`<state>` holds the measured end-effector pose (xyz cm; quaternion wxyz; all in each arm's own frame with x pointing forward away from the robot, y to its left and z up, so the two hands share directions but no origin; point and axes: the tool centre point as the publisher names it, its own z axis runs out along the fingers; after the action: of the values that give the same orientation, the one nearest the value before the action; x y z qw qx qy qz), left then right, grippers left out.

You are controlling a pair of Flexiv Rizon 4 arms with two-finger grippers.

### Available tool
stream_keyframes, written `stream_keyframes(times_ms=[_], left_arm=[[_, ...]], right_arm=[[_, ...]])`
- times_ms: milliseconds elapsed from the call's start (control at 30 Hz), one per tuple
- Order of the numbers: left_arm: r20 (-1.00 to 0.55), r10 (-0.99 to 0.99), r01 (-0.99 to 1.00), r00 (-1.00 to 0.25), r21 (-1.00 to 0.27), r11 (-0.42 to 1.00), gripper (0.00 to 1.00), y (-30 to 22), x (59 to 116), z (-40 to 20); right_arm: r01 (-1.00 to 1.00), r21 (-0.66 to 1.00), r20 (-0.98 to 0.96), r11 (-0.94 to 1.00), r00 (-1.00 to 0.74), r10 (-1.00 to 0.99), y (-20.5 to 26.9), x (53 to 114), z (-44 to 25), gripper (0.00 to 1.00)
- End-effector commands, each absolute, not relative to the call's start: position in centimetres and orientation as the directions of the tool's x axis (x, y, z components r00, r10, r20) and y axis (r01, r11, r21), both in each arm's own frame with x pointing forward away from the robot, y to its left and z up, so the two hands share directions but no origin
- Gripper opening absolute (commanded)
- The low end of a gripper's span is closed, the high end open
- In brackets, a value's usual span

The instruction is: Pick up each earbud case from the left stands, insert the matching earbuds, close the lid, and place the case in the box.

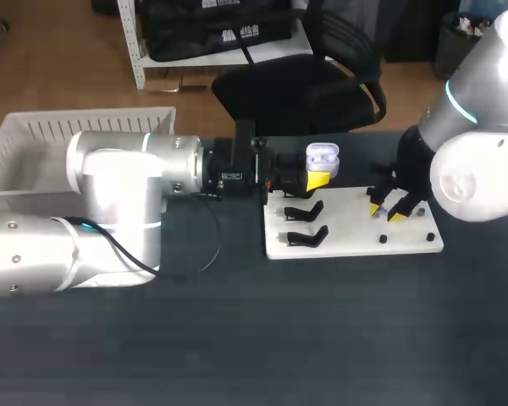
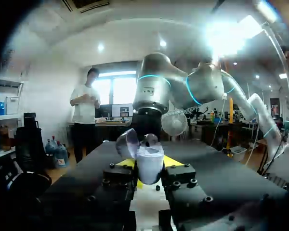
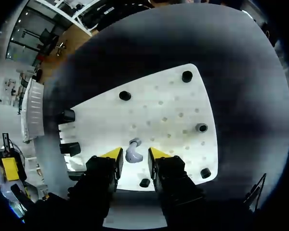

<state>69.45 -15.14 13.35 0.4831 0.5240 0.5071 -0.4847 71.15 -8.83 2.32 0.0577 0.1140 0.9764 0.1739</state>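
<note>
Standing around the earbud (image 3: 133,150), black pegs (image 3: 125,96) dot the white board (image 3: 173,110).

Case (image 1: 323,156) in L gripper (image 1: 317,180), earbud (image 3: 133,150) under R gripper (image 1: 387,209)

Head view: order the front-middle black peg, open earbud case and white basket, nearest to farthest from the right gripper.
1. black peg, board's front edge, beside the right gripper.
2. open earbud case, in the left gripper.
3. white basket, table's far left.
</note>
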Motion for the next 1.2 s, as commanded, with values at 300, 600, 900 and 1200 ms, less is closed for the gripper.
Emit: stream_keyframes(times_ms=[300,600,900,1200], left_arm=[[-0.998,0.06,1.0,0.019,0.018,-0.012,0.0,-15.2,69.3,13.3],[-0.998,0.06,1.0,0.019,0.018,-0.012,0.0,-15.2,69.3,13.3],[-0.998,0.06,1.0,0.019,0.018,-0.012,0.0,-15.2,69.3,13.3],[-0.998,0.06,1.0,0.019,0.018,-0.012,0.0,-15.2,69.3,13.3]], right_arm=[[0.208,0.339,-0.068,0.917,-0.967,0.245,-8.6,71.3,2.2,0.0],[0.208,0.324,-0.078,0.923,-0.966,0.245,-8.8,71.0,3.6,0.0],[0.147,0.3,-0.096,0.943,-0.978,0.183,-9.3,68.1,8.4,0.0],[0.07,0.262,-0.103,0.963,-0.99,0.1,-8.9,63.1,12.9,0.0]])
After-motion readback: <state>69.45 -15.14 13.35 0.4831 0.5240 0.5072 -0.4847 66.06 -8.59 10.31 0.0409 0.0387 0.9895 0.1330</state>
